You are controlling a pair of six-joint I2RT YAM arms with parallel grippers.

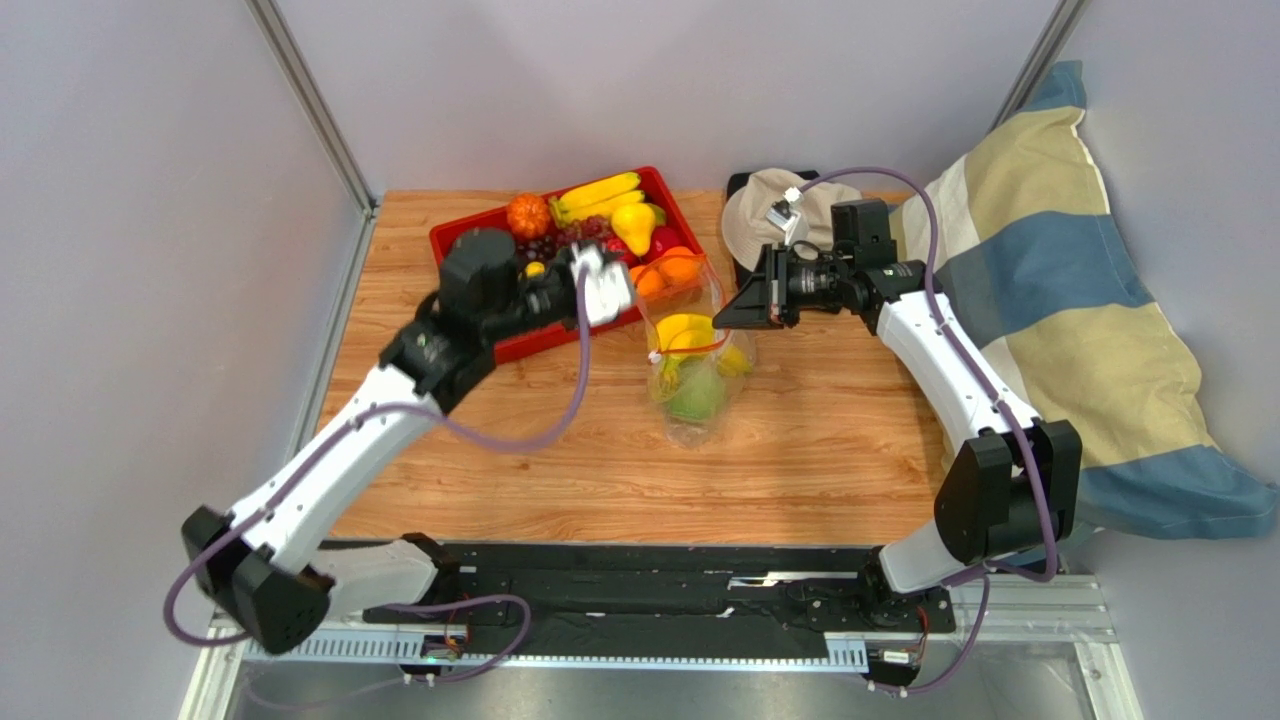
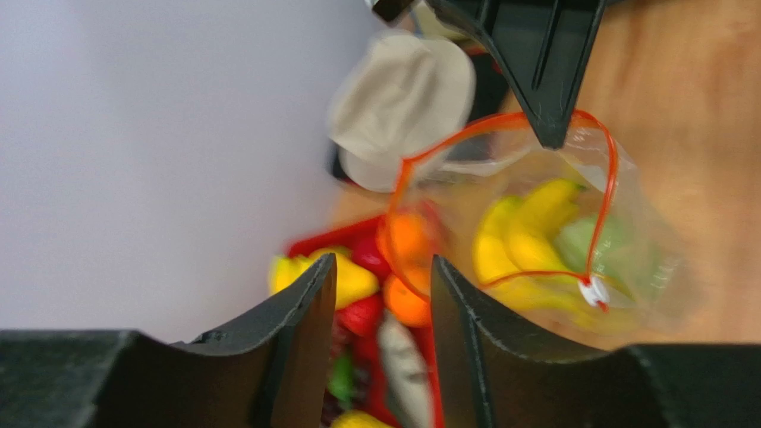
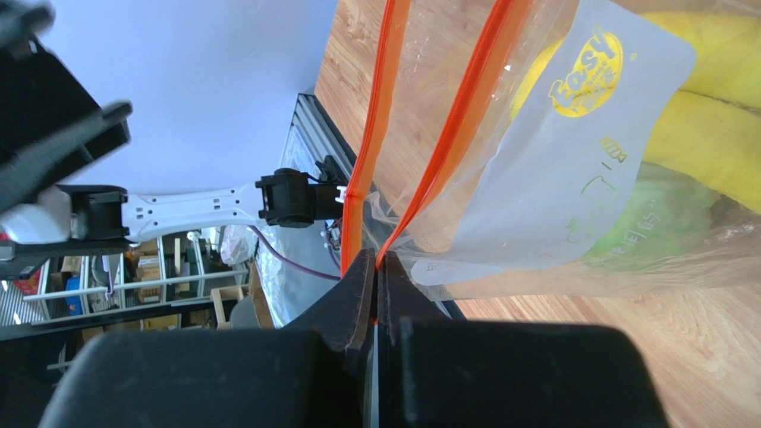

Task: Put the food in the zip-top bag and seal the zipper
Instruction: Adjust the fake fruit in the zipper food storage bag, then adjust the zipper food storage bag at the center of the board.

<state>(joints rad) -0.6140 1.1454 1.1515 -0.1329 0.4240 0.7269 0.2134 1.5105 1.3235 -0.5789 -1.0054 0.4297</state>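
My right fingers (image 3: 353, 308) are clenching the zip-top bag (image 3: 554, 178) at its zipper (image 3: 372, 116); my left fingers (image 2: 308, 308) are hanging released; wooden desk (image 1: 842, 450), pillow (image 1: 1082, 300) at 3 o'clock.

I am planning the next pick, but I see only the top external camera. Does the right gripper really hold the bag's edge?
Observer: Yes. The right wrist view shows the right gripper shut on the zipper at the mouth of the zip-top bag.
Operator: Does the left one carry anything?
Observer: No. The left gripper is open and holds nothing.
Operator: Where is the slider?
Observer: The white slider sits on the open mouth's rim, across from the right gripper's pinch.
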